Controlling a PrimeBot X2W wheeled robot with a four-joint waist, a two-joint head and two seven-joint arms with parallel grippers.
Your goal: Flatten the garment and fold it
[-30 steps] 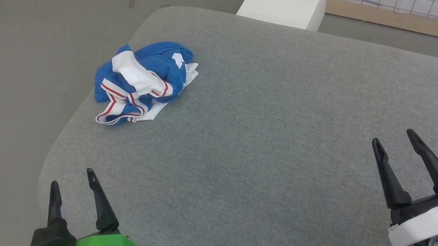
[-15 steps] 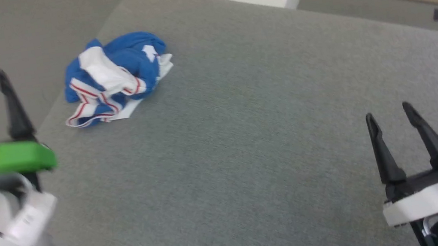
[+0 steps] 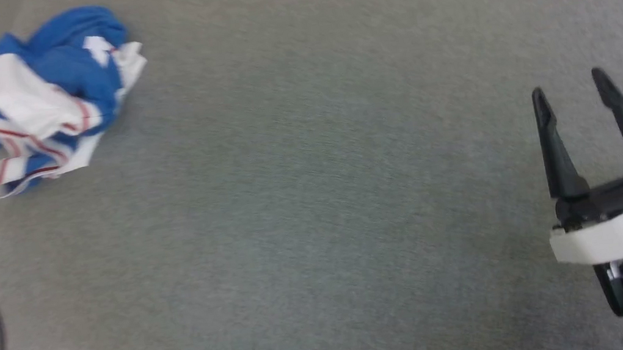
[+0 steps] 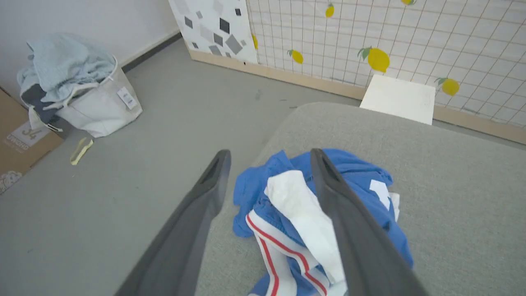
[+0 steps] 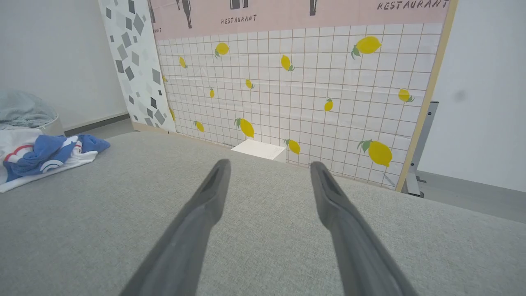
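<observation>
Head view puts the shirt (image 3: 53, 96) in the upper left of the frame for you: a crumpled heap of blue cloth with white parts and red stripes, lying on the grey cushion (image 3: 315, 199) close to its left edge. It is neither spread out nor folded.

Your left gripper (image 4: 270, 153) shows in the head view at the far left edge, one dark finger and a green housing, just beside the heap. In the left wrist view its two fingers stand wide apart with nothing between them, and the shirt sits in the lower middle of that frame behind them. You cannot tell from that angle whether a fingertip touches the cloth.

Your right gripper (image 3: 569, 84) is at the lower right of the head view, fingers spread, empty, well apart from the shirt.

Upper right in the left wrist view you see a white box (image 4: 398, 98) beyond the cushion, and at upper left a pale bag of laundry (image 4: 94, 107) on the floor.
</observation>
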